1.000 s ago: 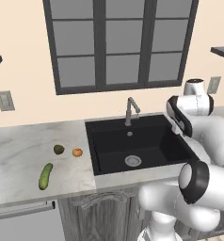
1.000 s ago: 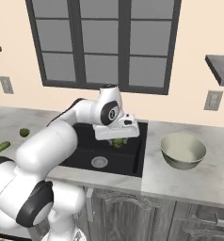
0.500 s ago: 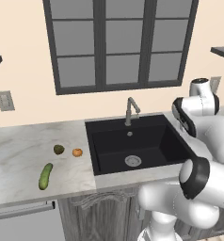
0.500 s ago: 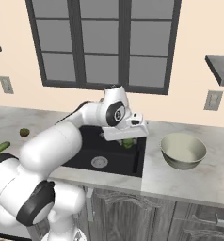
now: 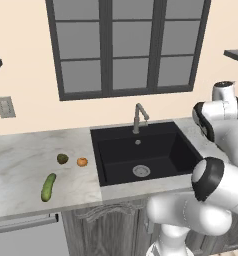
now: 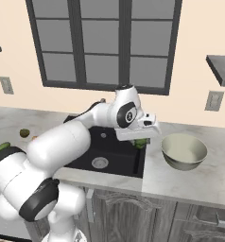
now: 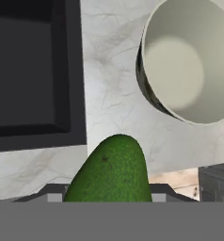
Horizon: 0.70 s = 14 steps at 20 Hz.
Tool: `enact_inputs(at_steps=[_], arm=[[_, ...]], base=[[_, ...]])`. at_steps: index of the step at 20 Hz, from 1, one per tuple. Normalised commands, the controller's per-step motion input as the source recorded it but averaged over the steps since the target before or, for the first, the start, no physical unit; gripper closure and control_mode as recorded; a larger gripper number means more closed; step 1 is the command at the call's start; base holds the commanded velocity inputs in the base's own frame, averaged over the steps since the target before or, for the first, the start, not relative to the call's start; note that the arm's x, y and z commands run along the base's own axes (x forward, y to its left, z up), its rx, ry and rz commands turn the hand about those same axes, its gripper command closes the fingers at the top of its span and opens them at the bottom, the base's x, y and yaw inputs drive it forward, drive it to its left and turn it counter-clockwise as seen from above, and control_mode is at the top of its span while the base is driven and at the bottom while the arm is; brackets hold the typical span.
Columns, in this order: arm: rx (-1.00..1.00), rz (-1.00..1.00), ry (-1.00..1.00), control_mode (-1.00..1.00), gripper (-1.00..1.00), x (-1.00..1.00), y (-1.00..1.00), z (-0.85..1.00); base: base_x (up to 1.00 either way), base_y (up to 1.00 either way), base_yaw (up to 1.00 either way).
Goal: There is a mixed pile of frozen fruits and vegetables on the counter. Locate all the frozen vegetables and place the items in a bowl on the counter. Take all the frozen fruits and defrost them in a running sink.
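Note:
My gripper [image 6: 140, 139] is shut on a small, shiny dark green frozen vegetable [image 7: 115, 170], which hangs over the counter strip between the sink's right edge and the bowl [image 6: 183, 163]. From the hand, the bowl [image 7: 212, 56] lies ahead to the upper right, pale and with nothing in it. On the left counter lie the long green cucumber piece [image 5: 48, 187], the olive-brown ball [image 5: 62, 158] and the orange ball [image 5: 82, 161]. The black sink [image 5: 116, 162] holds no items, and no water shows at the faucet [image 5: 138, 116].
The marbled counter [image 5: 21, 160] runs on both sides of the sink. A dark window sits behind the faucet. A wall socket [image 6: 212, 100] is above the bowl and a dark shelf [image 6: 220, 68] hangs at the upper right. My own arm spans the sink.
The arm has swung right with the green piece, from above the sink's right part to the counter edge beside the bowl. The items on the left counter have not moved.

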Motion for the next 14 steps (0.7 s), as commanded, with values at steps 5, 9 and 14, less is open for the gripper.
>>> enact_inputs(at_steps=[5, 9, 14], arm=[[0.03, -0.05, 0.0, -1.0, 1.0, 0.18, -0.46, -0.01], [0.08, -0.03, 0.01, -1.0, 1.0, 0.16, -0.44, 0.0], [0.11, -0.04, 0.01, -1.0, 1.0, 0.18, -0.4, 0.0]], base=[[0.0, 0.0, 0.0], [0.0, 0.0, 0.0], [0.0, 0.0, 0.0]])
